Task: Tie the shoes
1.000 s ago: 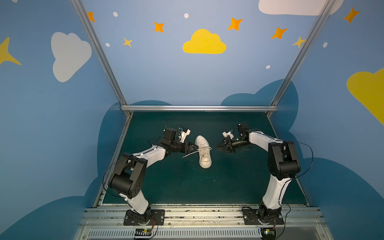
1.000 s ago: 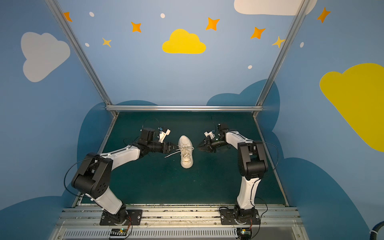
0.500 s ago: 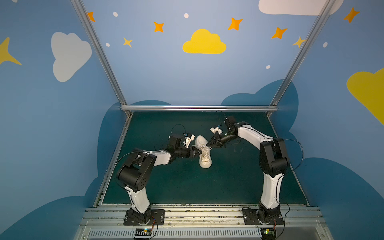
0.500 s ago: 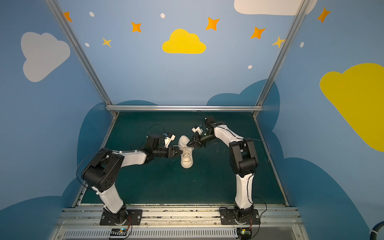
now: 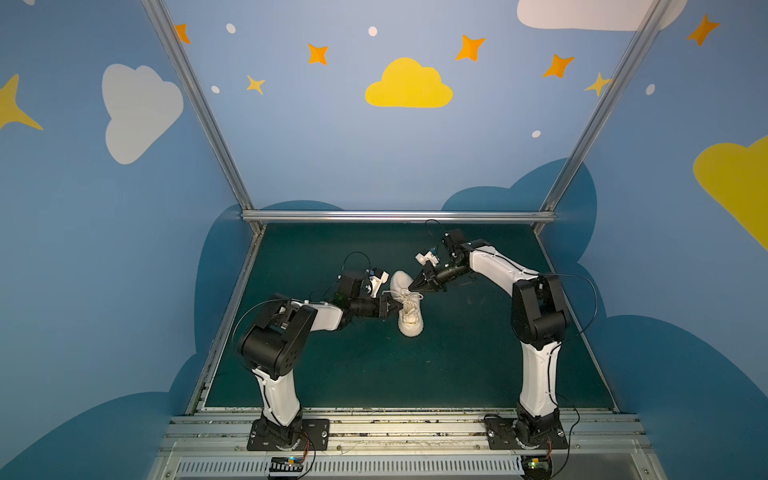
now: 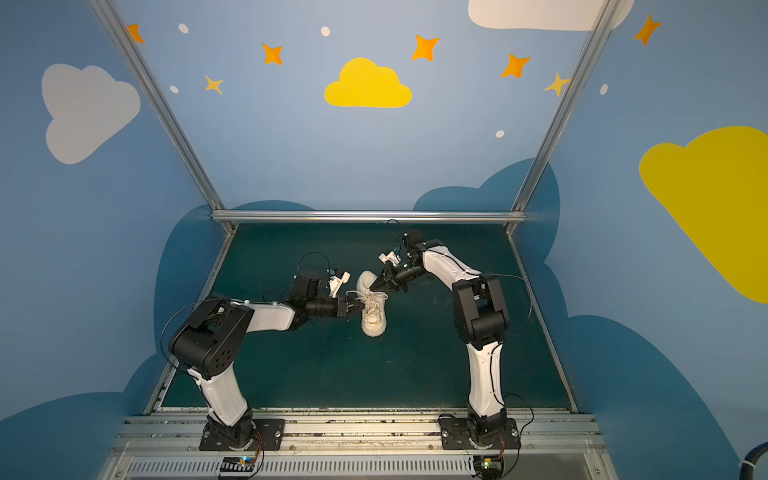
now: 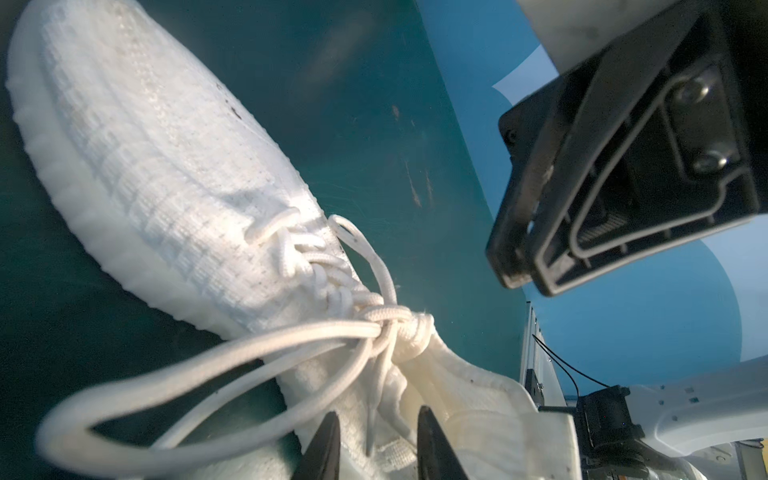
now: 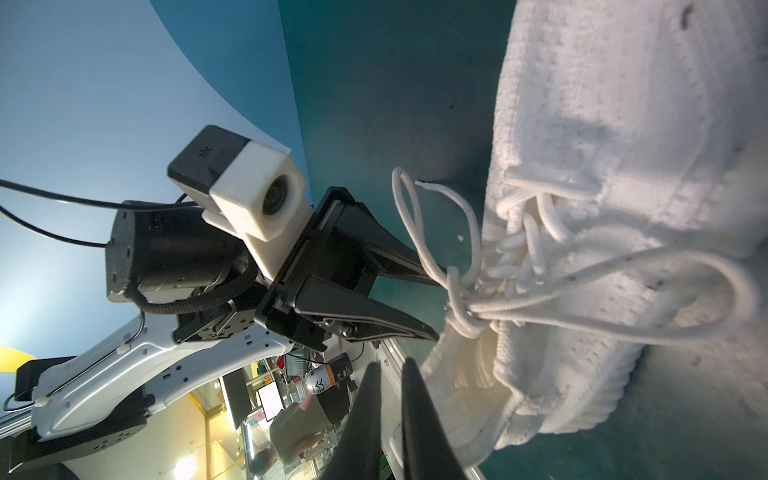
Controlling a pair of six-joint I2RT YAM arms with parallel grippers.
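Observation:
The shoes show as one off-white knit sneaker (image 5: 409,322) (image 6: 374,322) lying mid-mat, toe toward the back. Its cream laces meet in a knot (image 7: 399,328) (image 8: 461,311), with one long loop (image 7: 83,415) and a small loop (image 8: 407,216). My left gripper (image 5: 398,306) (image 6: 360,307) (image 7: 378,413) is at the laces from the left. It is open, and a loose lace end hangs between its fingers, not pinched. My right gripper (image 5: 412,286) (image 6: 372,287) (image 8: 392,363) hovers by the heel collar, shut to a slit and empty.
The dark green mat (image 5: 457,365) is bounded by an aluminium rail (image 5: 399,216) at the back, slanted side posts and blue painted walls. A slotted metal base (image 5: 374,424) at the front carries both arm mounts.
Both arms have swung in from either side to the sneaker. Both pairs of jaws have narrowed, the right almost fully. The sneaker has stayed in place.

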